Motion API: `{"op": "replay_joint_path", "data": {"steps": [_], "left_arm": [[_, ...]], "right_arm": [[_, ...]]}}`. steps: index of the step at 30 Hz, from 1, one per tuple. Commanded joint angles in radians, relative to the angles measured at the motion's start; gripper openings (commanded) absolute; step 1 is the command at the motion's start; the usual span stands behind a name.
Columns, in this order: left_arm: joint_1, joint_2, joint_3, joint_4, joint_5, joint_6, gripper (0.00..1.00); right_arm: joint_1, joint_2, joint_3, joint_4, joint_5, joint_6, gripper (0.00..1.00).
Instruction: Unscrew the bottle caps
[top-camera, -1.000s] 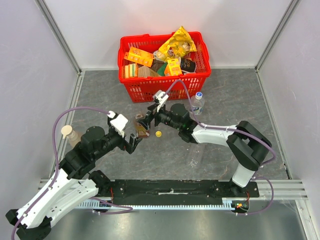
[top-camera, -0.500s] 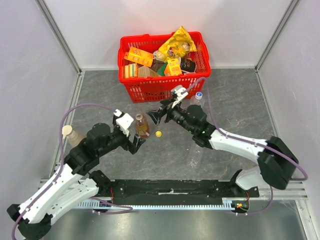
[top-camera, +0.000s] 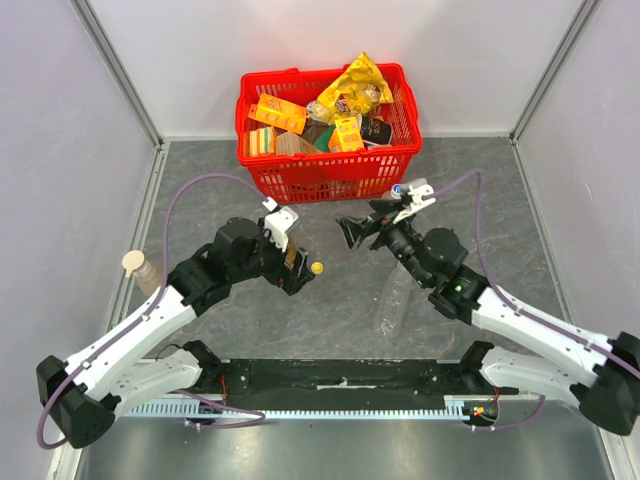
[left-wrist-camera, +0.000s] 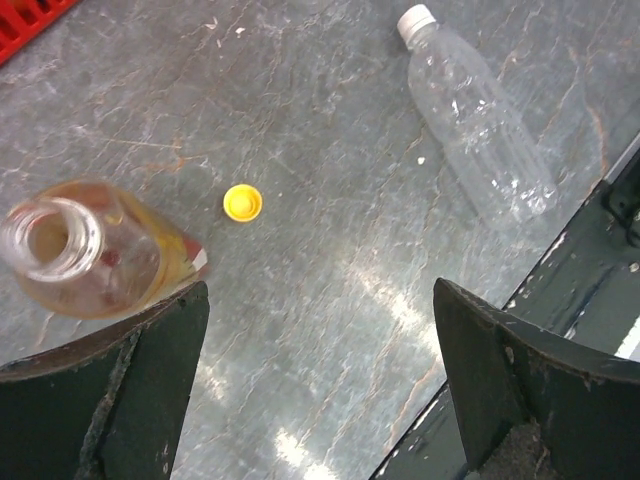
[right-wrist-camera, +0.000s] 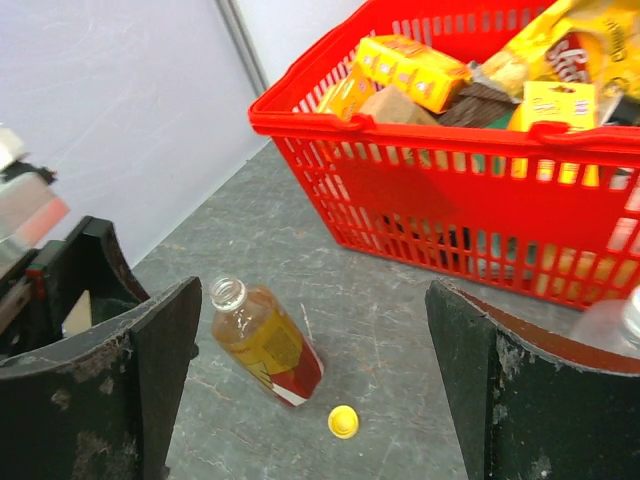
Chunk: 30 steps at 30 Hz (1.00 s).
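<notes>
A small bottle (right-wrist-camera: 268, 342) with a yellow-and-red label stands open-mouthed; it also shows in the left wrist view (left-wrist-camera: 92, 262). The yellow cap (top-camera: 317, 267) lies loose on the table beside it, seen too in the wrist views (left-wrist-camera: 243, 203) (right-wrist-camera: 343, 422). A clear bottle (left-wrist-camera: 482, 125) lies on its side with its white cap (left-wrist-camera: 416, 18) on. A blue cap (top-camera: 397, 188) tops a clear bottle by the basket. My left gripper (top-camera: 297, 277) is open and empty, one finger next to the open bottle. My right gripper (top-camera: 347, 233) is open and empty, right of that bottle.
A red basket (top-camera: 300, 182) full of snack packs stands at the back. A brownish bottle with a wide beige cap (top-camera: 133, 262) stands at the far left. The clear lying bottle (top-camera: 390, 300) is in front of the right arm. Grey walls enclose three sides.
My right gripper has drawn back to the right. My left gripper has swung rightward beside the bottle. The yellow cap has not moved.
</notes>
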Motion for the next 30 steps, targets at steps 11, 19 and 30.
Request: {"op": "replay_joint_path", "data": {"steps": [11,19,30], "left_arm": [[-0.142,0.403,0.273,0.096,-0.010,-0.224,0.98],[-0.298,0.661,0.412,0.079,-0.080,-0.313,0.98],[-0.387,0.815,0.498,0.039,-0.157,-0.373,0.98]], "right_arm": [[-0.002,-0.255,-0.012,-0.142,0.164,-0.039,0.98],[-0.002,-0.299,-0.024,-0.167,0.189,-0.042,0.98],[-0.002,-0.349,-0.038,-0.208,0.226,-0.071,0.98]]}}
